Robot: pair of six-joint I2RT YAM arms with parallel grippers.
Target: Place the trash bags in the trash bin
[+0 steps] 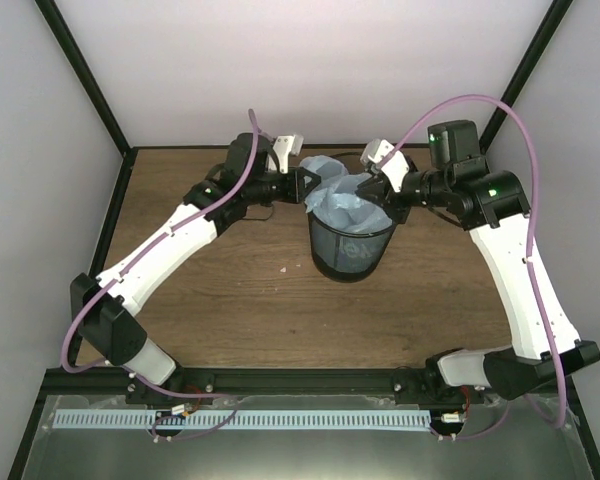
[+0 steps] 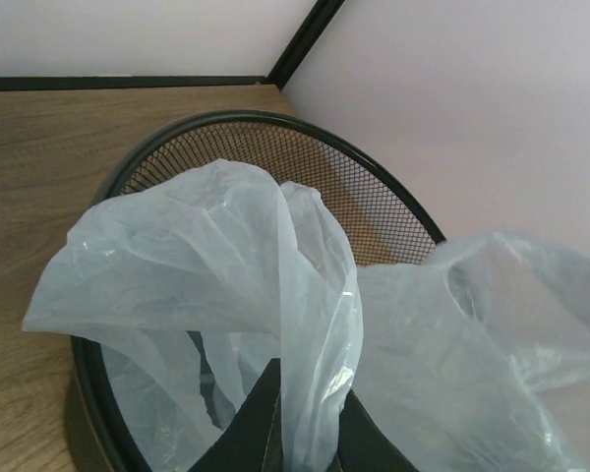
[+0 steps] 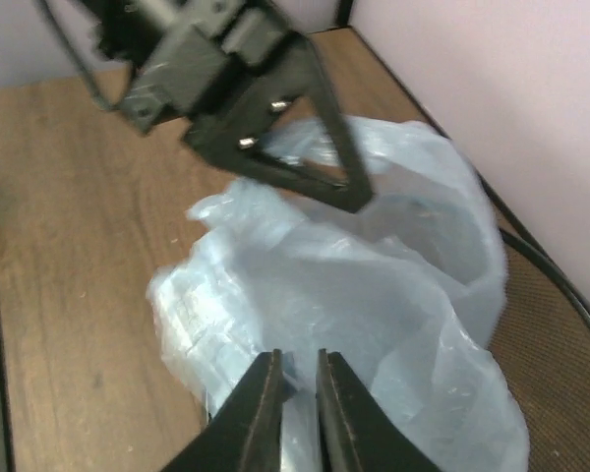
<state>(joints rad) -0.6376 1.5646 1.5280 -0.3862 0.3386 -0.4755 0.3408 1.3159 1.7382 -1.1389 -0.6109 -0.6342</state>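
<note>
The black wire-mesh trash bin [image 1: 352, 250] stands upright at the middle of the wooden table. The light-blue translucent trash bag [image 1: 342, 205] sits in its mouth and bulges over the rim, partly inside. My left gripper [image 1: 315, 187] is at the bin's left rim, shut on a fold of the bag [image 2: 226, 256], which rises between its fingers [image 2: 310, 418] above the bin's mesh [image 2: 354, 187]. My right gripper [image 1: 372, 190] is at the right rim. In the right wrist view it [image 3: 299, 379] is pinched on the bag [image 3: 374, 285], with the bin's mesh [image 3: 556, 344] at the right.
A black frame and pale walls [image 1: 280, 70] enclose the table closely behind the bin. The left gripper's body [image 3: 265, 108] is close to the left of the right one, over the bag. Wooden tabletop [image 1: 240, 290] lies in front of the bin.
</note>
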